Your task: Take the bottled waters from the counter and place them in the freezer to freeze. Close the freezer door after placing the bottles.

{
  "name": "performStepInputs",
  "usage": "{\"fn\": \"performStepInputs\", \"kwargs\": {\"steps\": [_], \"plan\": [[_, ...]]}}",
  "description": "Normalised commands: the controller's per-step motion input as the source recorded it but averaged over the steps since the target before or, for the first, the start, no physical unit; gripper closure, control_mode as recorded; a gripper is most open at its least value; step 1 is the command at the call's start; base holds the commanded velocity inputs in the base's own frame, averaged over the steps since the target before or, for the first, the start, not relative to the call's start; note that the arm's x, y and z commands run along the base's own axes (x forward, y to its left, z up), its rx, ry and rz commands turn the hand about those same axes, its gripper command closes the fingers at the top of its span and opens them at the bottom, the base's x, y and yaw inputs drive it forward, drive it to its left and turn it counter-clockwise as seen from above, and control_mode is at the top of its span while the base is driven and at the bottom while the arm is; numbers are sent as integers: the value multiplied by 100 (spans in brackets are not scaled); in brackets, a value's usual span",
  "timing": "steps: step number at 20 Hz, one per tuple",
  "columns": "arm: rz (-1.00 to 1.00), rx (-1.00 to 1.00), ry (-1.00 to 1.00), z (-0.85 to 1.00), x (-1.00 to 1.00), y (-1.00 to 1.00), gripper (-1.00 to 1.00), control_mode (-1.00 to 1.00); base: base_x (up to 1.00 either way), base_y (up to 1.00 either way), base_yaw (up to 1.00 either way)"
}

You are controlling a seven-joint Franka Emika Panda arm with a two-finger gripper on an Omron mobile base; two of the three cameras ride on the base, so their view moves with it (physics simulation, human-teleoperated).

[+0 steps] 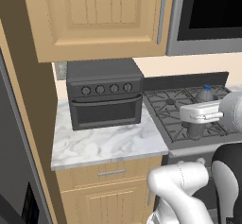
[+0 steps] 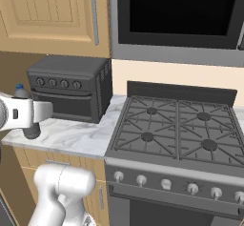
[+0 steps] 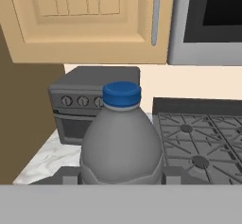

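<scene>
The two-finger gripper (image 3: 121,176) is clamped on a translucent grey plastic bottle with a blue cap (image 3: 121,140). It's lifted off the white marble counter (image 1: 106,145), upright, near the dark toaster oven (image 1: 104,94).

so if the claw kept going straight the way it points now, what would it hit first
The claw, shut on the translucent grey plastic bottle with the blue cap, points toward the dark grey toaster oven on the white marble counter. The oven's front probably comes first, though depth is unclear.
</scene>
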Motion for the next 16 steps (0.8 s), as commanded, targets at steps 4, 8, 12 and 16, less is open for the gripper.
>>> {"fn": "performStepInputs", "kwargs": {"steps": [4,8,12,16], "plan": [[0,0,0,0,-2,0,100,100,-16,0,0],[0,0,0,0,0,0,100,100,-57,0,0],[0,0,0,0,0,0,100,100,-76,0,0],[0,0,0,0,0,0,100,100,-79,0,0]]}}
